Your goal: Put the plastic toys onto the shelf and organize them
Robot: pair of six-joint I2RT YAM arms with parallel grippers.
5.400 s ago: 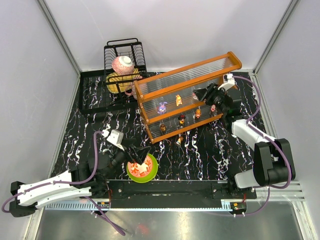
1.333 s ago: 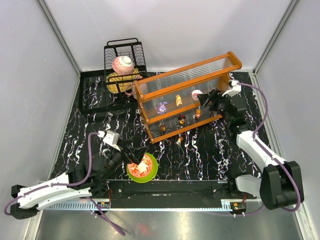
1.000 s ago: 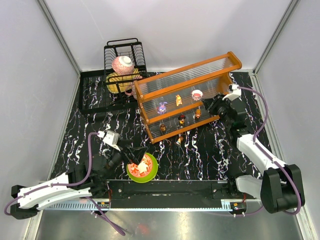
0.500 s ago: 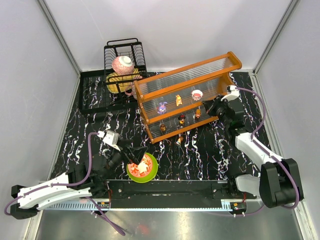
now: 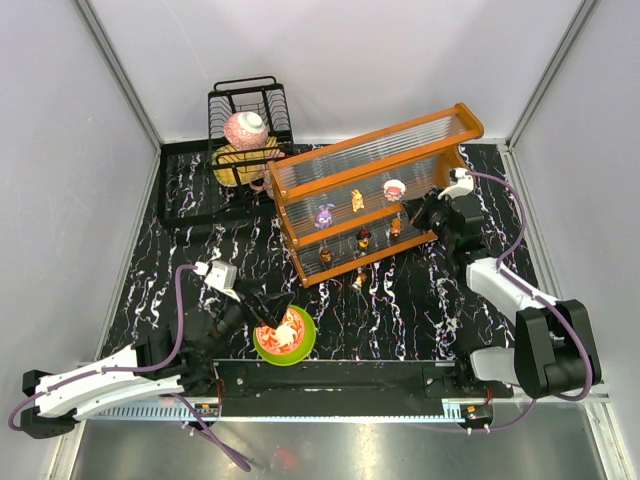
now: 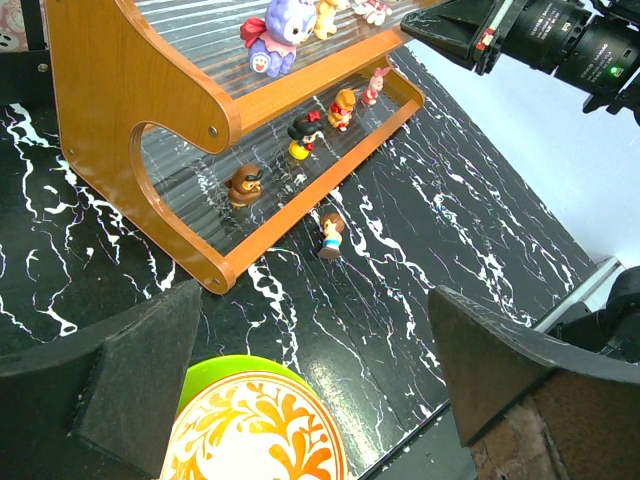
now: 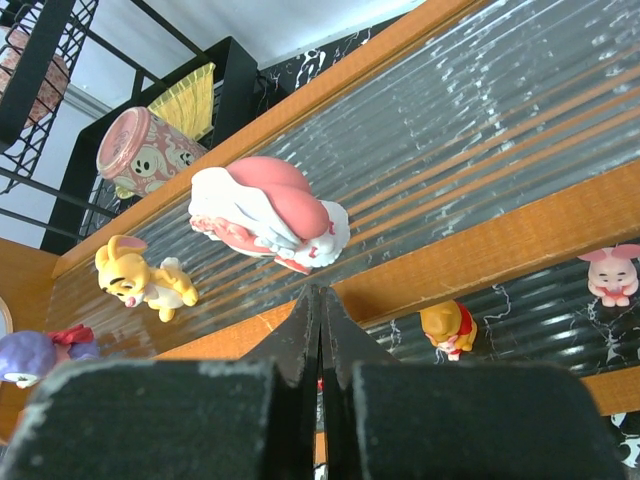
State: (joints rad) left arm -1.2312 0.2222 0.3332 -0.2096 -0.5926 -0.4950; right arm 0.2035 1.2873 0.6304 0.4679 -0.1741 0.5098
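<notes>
Right wrist view: the right pincer [image 7: 320, 305] is shut tight, its two fingers pressed flat together with nothing between them. Just beyond its tip, on the upper tier of the shelf [image 7: 520, 225], lies the pink-and-white round toy [image 7: 265, 215], clear of the fingers. Farther to the pincer's left on the same tier stand the yellow toy [image 7: 145, 278] and, at the edge of the view, the purple toy [image 7: 25, 355]. Below and to the right of the tip, on the lower tier, are the orange bear toy [image 7: 448, 328] and the pink piglet toy [image 7: 612, 272]. Whether the tip touches the shelf's orange rail cannot be told.

The left pincer [image 5: 272, 305] hangs wide open and holds nothing. It is directly above the green-rimmed bowl [image 5: 310, 345], which sits on the tabletop [image 5: 400, 310]. In the left wrist view, ahead of and between its spread fingers [image 6: 110, 380], one small toy [image 6: 329, 234] stands on the tabletop just in front of the shelf's lower tier. Beyond it on that tier are the brown toy [image 6: 245, 183] and the black-and-red toy [image 6: 300, 135]. The two pincers are well apart, the right one beside the far end of the shelf.
</notes>
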